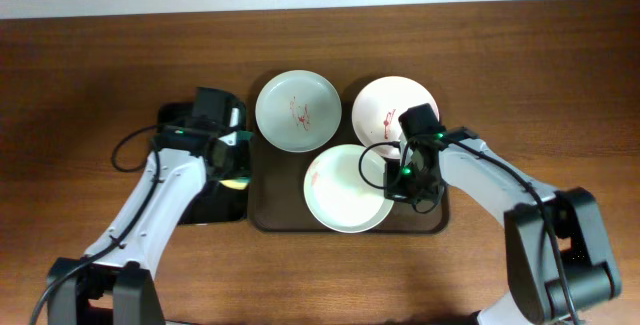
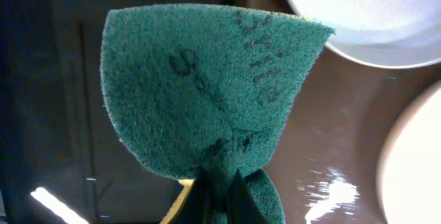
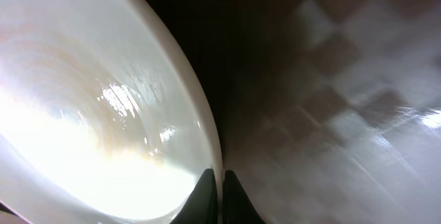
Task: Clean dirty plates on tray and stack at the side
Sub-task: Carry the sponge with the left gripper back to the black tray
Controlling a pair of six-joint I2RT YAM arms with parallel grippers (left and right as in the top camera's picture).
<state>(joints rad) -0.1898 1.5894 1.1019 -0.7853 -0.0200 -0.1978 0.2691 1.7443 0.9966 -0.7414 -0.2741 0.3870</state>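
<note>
— What's on the brown tray (image 1: 280, 193)?
— Three plates: pale green plate (image 1: 297, 111), white plate (image 1: 380, 105) behind, pinkish-white plate (image 1: 345, 195) in front, its rim pinched by the right gripper (image 3: 220, 182).
— And the left gripper (image 2: 217, 189)?
— Clamped on a green scouring pad (image 2: 207, 93) above the black tray (image 1: 218, 210).

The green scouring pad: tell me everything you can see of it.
The green scouring pad is a coarse, fibrous sheet, dark green with faint dark marks and a sliver of yellow backing at its base. The shut left gripper pinches its lower edge, so it fans out, held above the black tray.
</note>
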